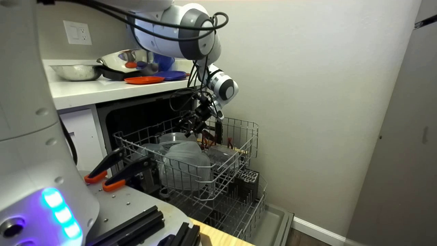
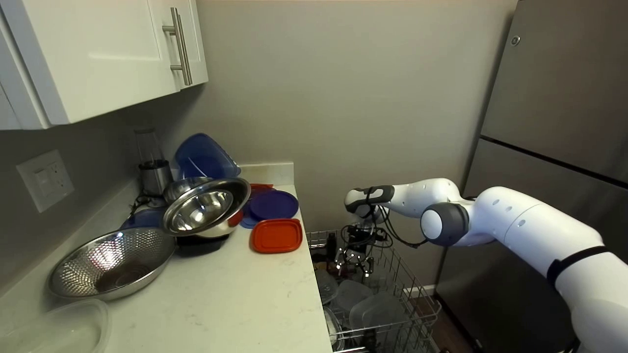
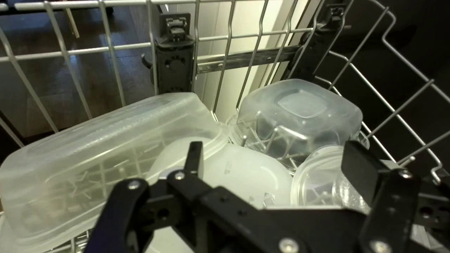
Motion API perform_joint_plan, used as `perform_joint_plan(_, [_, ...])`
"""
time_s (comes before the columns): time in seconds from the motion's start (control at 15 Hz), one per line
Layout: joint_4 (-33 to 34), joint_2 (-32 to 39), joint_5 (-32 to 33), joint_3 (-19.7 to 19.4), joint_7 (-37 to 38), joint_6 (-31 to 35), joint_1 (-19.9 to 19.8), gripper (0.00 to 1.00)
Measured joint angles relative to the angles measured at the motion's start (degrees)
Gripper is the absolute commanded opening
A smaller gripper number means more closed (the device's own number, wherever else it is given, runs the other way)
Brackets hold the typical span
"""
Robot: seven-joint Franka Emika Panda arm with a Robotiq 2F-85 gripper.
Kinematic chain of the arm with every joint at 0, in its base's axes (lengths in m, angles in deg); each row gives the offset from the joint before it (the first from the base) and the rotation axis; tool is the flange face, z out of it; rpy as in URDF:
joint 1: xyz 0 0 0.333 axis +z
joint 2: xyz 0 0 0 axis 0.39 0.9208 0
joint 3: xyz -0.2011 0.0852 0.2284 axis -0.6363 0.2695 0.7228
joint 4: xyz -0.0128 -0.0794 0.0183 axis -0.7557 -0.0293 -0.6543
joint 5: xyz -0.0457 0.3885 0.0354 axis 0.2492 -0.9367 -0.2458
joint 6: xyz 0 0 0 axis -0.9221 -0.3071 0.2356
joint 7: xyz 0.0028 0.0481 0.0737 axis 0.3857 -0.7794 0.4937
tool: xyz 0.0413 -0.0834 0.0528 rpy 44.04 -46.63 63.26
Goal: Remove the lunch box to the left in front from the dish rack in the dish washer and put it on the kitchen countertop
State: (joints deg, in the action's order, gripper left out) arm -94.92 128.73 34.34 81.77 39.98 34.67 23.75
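The dish rack is pulled out of the dish washer and holds several translucent containers. In the wrist view a long rectangular box lies upside down at the left and a smaller greyish rounded box at the back right. I cannot tell for sure which is the lunch box. My gripper is open and empty. Its fingers hover above a whitish lid-like piece and a round clear container. The gripper also shows over the rack in both exterior views. The kitchen countertop stands beside the rack.
On the countertop are a colander, metal bowls, an orange lid, a blue lid and a clear tub. The rack's wire sides and tines surround the containers. Clamps sit by the robot base.
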Motion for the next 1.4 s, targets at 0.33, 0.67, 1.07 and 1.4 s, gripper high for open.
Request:
perform_joint_plan(0.33, [0.3, 0.0, 0.2, -0.9, 0.0, 0.2, 2.2, 1.0])
perform_joint_plan(0.67, [0.3, 0.0, 0.2, -1.1, 0.0, 0.2, 2.1, 1.0])
perform_joint_plan(1.07, [0.0, 0.1, 0.2, -2.1, 1.8, 5.9, 3.4, 1.0])
perform_joint_plan(1.4, [-3.0, 0.1, -0.8, -2.2, 4.5, 19.2, 6.9, 1.0])
